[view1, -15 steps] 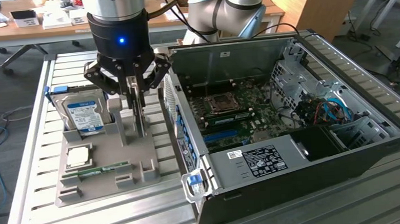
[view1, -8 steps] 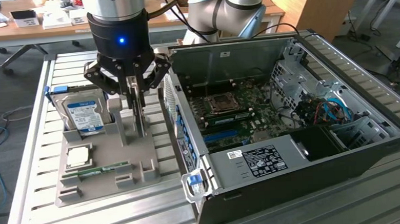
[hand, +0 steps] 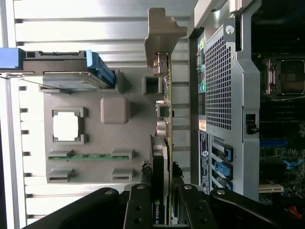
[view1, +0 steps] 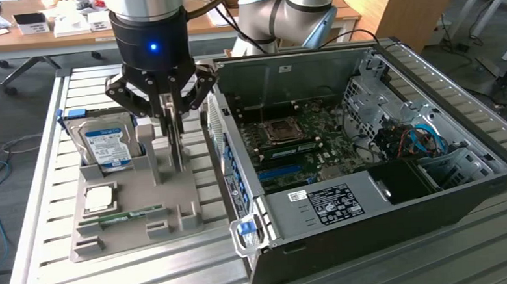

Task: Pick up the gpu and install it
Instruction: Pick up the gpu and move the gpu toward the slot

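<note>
One slatted metal table (view1: 41, 218); fingers (hand: 138, 210) grip the gpu (hand: 160, 160).

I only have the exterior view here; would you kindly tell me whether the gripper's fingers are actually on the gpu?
Observer: Yes; in the wrist view the gripper has its fingers against both faces of the gpu, no gap showing.
Operator: Thank you; which way does the card point?
Observer: Its silver bracket is at the end farthest from the fingers.
Operator: Is the card touching anything beside it?
Observer: No; a bare strip shows between it and the perforated panel of the computer case.
</note>
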`<state>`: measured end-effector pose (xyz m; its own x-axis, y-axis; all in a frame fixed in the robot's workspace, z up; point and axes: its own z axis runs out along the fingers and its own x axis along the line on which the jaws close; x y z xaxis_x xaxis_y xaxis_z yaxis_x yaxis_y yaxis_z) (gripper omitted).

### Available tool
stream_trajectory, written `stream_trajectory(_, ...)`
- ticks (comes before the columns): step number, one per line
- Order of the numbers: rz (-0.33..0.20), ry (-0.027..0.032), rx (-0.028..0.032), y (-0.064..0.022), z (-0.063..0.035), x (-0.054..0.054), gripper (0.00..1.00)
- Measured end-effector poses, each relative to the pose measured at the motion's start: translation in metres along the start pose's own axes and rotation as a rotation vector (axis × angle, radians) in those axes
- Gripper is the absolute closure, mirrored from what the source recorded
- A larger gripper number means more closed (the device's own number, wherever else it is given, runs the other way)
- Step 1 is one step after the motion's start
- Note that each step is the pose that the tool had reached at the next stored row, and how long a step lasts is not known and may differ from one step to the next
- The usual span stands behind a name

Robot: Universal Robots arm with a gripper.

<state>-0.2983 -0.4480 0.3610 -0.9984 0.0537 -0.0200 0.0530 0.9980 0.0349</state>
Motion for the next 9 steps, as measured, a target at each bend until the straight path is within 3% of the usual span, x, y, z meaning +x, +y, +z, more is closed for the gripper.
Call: stream_trajectory(9,0.0,0.0,0.0001,0.0007,-0.0169,0.0,0.73)
